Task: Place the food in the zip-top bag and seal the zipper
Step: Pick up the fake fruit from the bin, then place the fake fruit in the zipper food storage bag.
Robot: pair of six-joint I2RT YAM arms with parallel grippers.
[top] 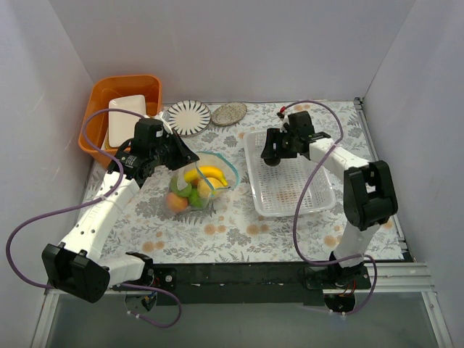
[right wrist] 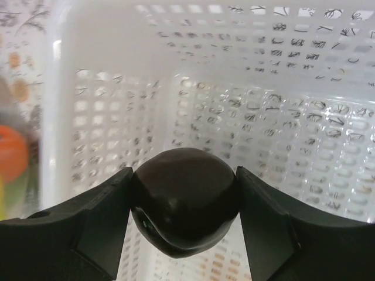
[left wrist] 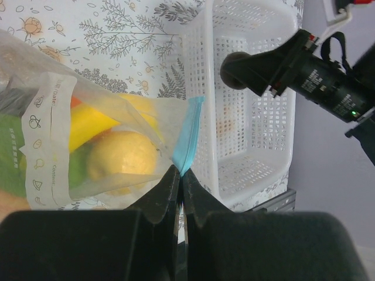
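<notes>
The clear zip-top bag (top: 199, 185) lies on the table's middle left and holds a banana (top: 210, 172), a lemon (left wrist: 123, 158), green fruit (top: 181, 187) and an orange (top: 177, 202). My left gripper (left wrist: 180, 171) is shut on the bag's light blue zipper strip (left wrist: 190, 134) and holds the mouth up. My right gripper (right wrist: 183, 202) is shut on the dark plum (right wrist: 184, 208) above the white lattice basket (top: 319, 206). It also shows in the top view (top: 272, 158) and the left wrist view (left wrist: 237, 70).
An orange bin (top: 98, 98) with a white dish (top: 125, 119) stands at the back left. A striped plate (top: 188, 117) and a grey dish (top: 229, 113) lie at the back. White walls close in the table.
</notes>
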